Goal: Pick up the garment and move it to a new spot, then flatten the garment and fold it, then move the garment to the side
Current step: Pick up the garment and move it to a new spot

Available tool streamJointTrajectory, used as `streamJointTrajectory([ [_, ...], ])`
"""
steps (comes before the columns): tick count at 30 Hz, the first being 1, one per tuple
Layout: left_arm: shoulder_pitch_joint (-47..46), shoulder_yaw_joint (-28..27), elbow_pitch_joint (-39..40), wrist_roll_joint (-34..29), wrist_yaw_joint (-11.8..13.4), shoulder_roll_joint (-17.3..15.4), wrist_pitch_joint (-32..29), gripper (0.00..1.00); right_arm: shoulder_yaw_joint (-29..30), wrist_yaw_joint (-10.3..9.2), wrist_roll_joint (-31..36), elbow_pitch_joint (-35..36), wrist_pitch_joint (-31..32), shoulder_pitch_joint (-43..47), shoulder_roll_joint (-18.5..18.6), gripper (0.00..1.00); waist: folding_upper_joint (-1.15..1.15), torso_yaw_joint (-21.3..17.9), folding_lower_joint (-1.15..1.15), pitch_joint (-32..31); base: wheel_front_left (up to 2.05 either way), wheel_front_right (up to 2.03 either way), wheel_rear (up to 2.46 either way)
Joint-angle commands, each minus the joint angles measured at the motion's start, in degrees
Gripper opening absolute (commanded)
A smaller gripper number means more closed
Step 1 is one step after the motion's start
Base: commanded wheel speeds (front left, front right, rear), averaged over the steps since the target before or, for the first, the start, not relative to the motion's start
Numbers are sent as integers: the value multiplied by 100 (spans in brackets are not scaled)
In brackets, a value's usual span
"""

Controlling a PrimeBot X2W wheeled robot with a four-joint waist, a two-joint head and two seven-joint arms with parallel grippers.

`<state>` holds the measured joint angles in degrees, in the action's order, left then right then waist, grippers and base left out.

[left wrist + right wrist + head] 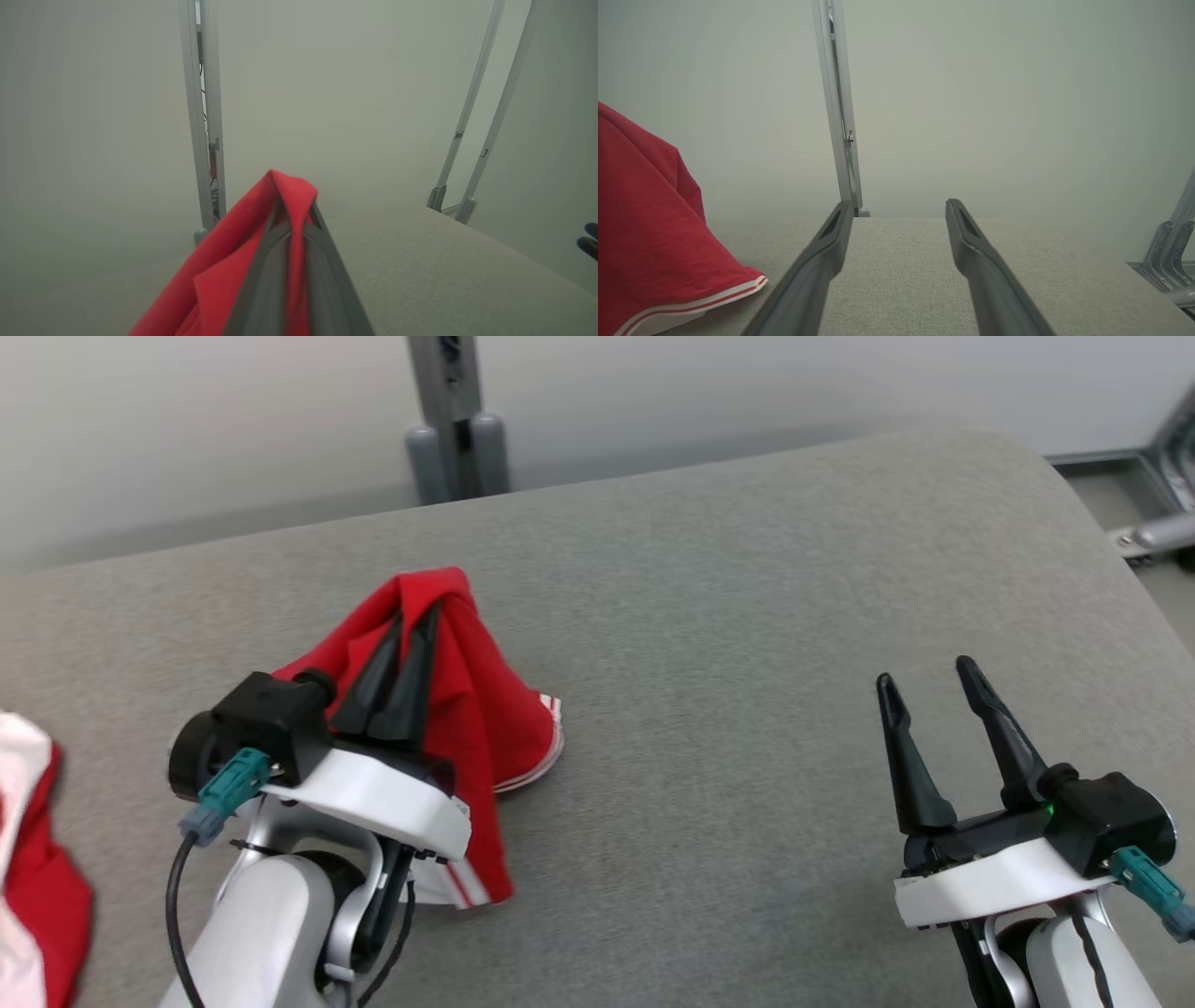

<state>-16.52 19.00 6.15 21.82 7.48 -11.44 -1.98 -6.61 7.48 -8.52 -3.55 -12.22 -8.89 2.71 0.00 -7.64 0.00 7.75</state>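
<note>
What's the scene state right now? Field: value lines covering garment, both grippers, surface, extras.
red garment: bunched, white-striped hem, hanging from a pinch at its top
left gripper: shut on the red garment
right gripper: open, empty, apart from the garment
surface: grey padded table
extra: red and white cloth at the table's left edge
fold: not yet done

The garment [485, 719] was soft, matt red cloth, and the table [747, 616] wore grey, finely woven fabric. The right gripper [924, 674] had 2 fingers [910, 765] of matt dark plastic; the post [448, 392] was smooth metal.
</note>
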Motion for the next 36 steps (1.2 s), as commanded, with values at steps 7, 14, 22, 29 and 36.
streamJointTrajectory([
  [7,-372,356,-846,151,-327,330,138,0,91,3,-114,52,-143,-87,24,100,0,-760,0,454,0,0,0],
  [14,-635,840,-1919,243,-662,639,407,0,62,3,-230,-22,-213,-120,31,100,0,-906,0,660,0,0,0],
  [22,-823,1206,-2511,281,-856,763,629,80,118,3,-278,-131,-267,-114,30,100,0,-748,0,576,0,0,0],
  [29,-615,1131,-2282,408,-787,700,870,100,230,3,-188,-173,-290,-10,29,100,0,-477,0,303,0,0,0],
  [36,-336,463,-1633,484,-285,337,1259,100,328,3,-81,-107,-278,67,32,100,0,-116,0,123,0,0,0],
])
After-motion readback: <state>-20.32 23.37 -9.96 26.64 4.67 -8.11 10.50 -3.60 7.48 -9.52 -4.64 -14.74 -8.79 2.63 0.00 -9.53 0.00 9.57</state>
